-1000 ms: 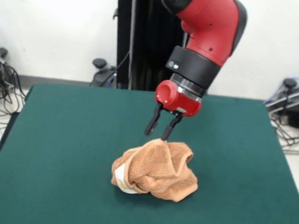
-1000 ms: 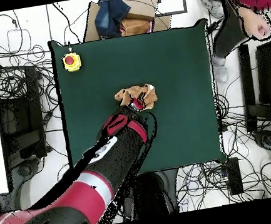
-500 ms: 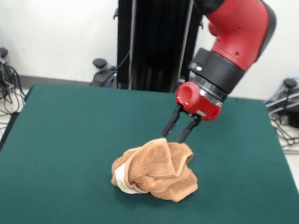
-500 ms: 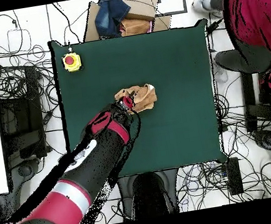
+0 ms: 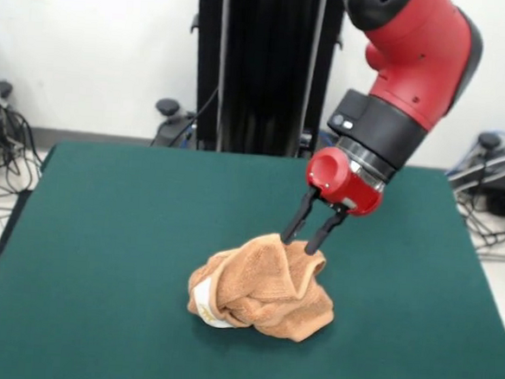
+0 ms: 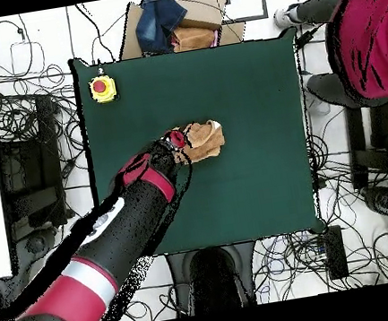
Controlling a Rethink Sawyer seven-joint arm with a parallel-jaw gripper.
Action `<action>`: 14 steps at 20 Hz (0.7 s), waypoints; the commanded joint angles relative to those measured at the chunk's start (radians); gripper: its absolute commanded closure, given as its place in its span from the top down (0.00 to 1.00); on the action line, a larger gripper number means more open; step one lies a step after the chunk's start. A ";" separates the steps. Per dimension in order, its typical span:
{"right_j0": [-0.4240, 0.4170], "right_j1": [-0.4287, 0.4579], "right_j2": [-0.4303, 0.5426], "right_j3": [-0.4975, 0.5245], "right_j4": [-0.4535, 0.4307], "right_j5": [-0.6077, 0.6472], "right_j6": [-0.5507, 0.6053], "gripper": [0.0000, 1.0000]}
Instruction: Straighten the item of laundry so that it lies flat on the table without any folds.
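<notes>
One towel, one table, one gripper.

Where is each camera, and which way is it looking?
Front view: it sits across the table, facing the red arm and its open gripper at the top of the crumpled towel.
Overhead view: it hangs above, looking straight down at the table; the arm comes in from the bottom left, gripper at the towel.
Both show the towel, table and gripper.
</notes>
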State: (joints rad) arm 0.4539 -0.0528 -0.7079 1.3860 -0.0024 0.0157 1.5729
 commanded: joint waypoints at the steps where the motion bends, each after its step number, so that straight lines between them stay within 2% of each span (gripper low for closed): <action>1: -0.011 0.071 0.037 -0.067 0.055 0.022 0.182 1.00; 5: -0.028 0.078 0.057 -0.066 0.052 0.011 0.183 1.00; 14: 0.027 0.189 -0.027 -0.112 0.146 0.011 0.236 1.00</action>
State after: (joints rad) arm 0.4593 0.0551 -0.7714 1.3498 0.0568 0.0157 1.5729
